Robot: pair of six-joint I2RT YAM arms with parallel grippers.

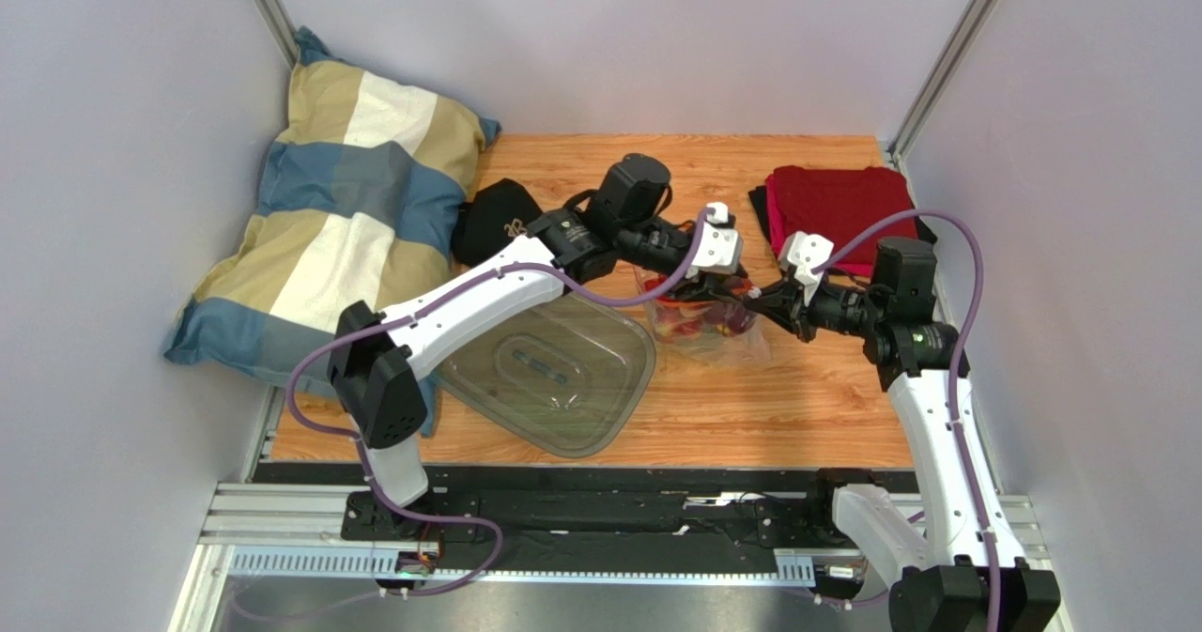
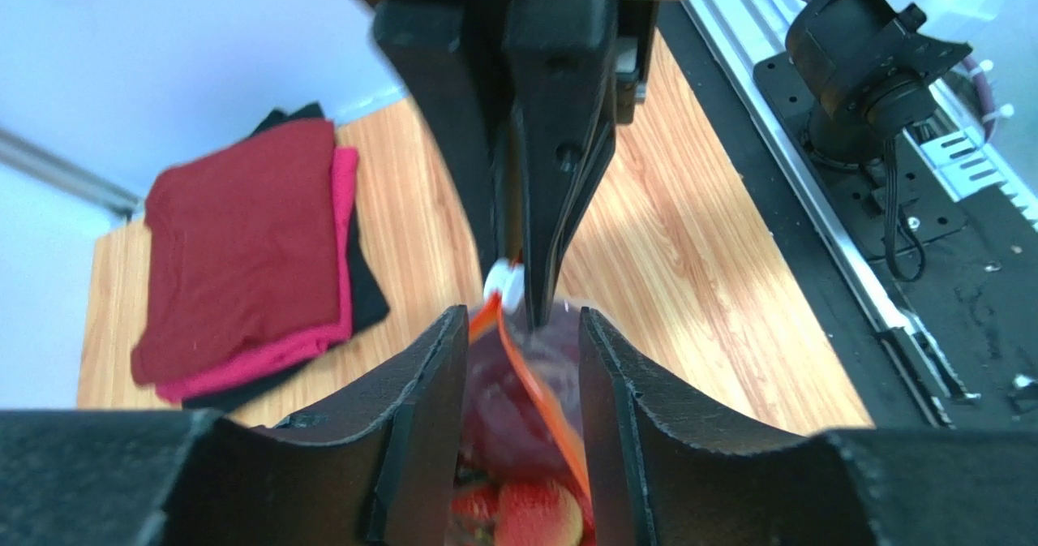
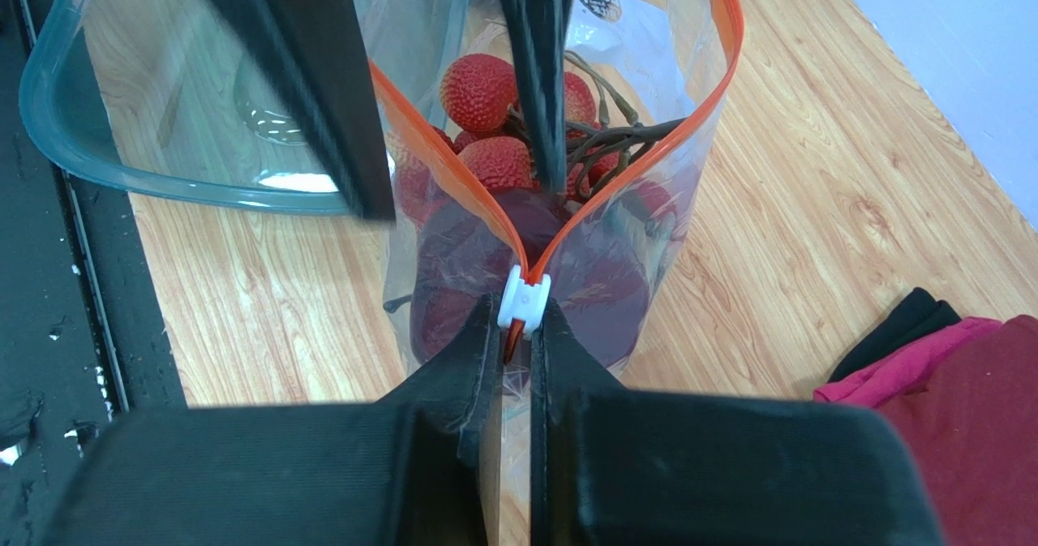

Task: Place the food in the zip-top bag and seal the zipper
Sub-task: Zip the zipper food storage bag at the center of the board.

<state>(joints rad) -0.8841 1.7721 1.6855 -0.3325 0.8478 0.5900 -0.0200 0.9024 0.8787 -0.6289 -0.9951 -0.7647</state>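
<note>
The zip-top bag (image 1: 713, 334) stands on the wooden table, its mouth spread in a loop. Inside it are small bumpy red fruits (image 3: 478, 90) on stems and a dark red fruit (image 3: 597, 284). No green melon shows. My right gripper (image 3: 522, 327) is shut on the orange-red zipper (image 3: 451, 169) just behind the white slider (image 3: 524, 299), at the closed end of the mouth. My left gripper (image 2: 524, 327) is open and straddles one side of the mouth, with the zipper strip (image 2: 548, 400) running between its fingers. In the top view both grippers, left (image 1: 706, 289) and right (image 1: 758, 294), meet over the bag.
A clear plastic tub (image 1: 557, 372) lies just left of the bag. A striped pillow (image 1: 339, 224) and a black object (image 1: 497, 221) are at the back left. Folded red and black cloths (image 1: 840, 210) lie at the back right. The black rail (image 1: 635, 498) runs along the near edge.
</note>
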